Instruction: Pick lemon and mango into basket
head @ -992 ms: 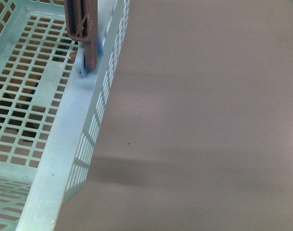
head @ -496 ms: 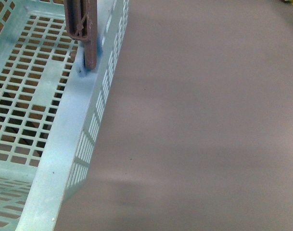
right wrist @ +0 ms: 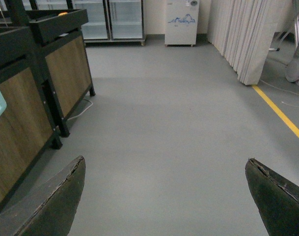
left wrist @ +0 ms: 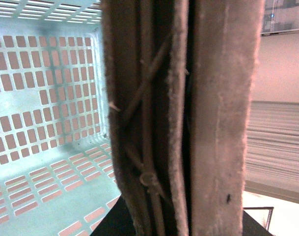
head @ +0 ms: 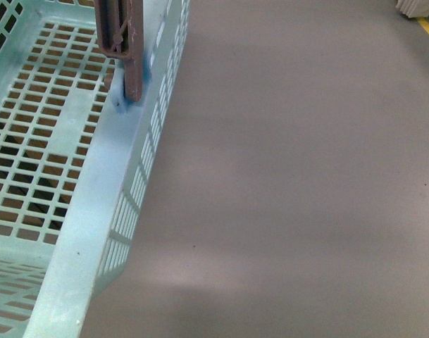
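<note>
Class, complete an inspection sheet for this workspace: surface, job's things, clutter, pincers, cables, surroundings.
Surface: bare grey floor.
Job's things: turquoise basket with brown handles; no fruit in the part shown; lemon and mango, nothing seen.
Clutter: nothing seen.
Pincers: right pincer open and empty; left pincer closed on the basket handles.
Cables: one cable on the floor beside a wooden-panelled stand.
Surroundings: glass-door fridges, white curtain, yellow floor line.

pale turquoise basket (head: 94,204) with slotted lattice, brown handles (head: 132,63), plain grey floor (head: 291,176), yellow floor line (right wrist: 279,114)
</note>
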Available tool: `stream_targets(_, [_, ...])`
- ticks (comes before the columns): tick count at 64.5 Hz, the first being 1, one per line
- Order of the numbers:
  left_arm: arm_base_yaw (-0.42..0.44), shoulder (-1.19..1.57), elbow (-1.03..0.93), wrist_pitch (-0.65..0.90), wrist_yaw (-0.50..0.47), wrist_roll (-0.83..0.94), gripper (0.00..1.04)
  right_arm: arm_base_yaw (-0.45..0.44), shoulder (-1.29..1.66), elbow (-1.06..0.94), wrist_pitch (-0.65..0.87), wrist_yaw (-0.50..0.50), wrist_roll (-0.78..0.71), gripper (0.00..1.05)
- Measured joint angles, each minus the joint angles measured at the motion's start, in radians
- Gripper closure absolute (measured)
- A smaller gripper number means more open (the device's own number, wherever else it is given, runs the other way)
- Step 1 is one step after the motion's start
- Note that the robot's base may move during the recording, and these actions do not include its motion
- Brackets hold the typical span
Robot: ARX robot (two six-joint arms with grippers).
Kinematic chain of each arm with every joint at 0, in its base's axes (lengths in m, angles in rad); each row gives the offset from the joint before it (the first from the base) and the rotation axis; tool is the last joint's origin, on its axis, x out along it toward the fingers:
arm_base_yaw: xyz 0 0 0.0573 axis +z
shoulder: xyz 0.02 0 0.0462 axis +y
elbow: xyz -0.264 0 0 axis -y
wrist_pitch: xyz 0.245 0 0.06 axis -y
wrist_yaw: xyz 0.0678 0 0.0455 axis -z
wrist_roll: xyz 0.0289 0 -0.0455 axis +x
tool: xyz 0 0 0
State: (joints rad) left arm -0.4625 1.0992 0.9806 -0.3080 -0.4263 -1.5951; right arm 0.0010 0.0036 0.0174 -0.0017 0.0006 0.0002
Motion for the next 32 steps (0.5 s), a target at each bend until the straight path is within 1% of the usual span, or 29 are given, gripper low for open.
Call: stream_targets(32, [0.000,0.000,0.000,0.000,0.000,0.000,0.89,0.000,0.000,0.000,0.000,0.000,0.000,0.09])
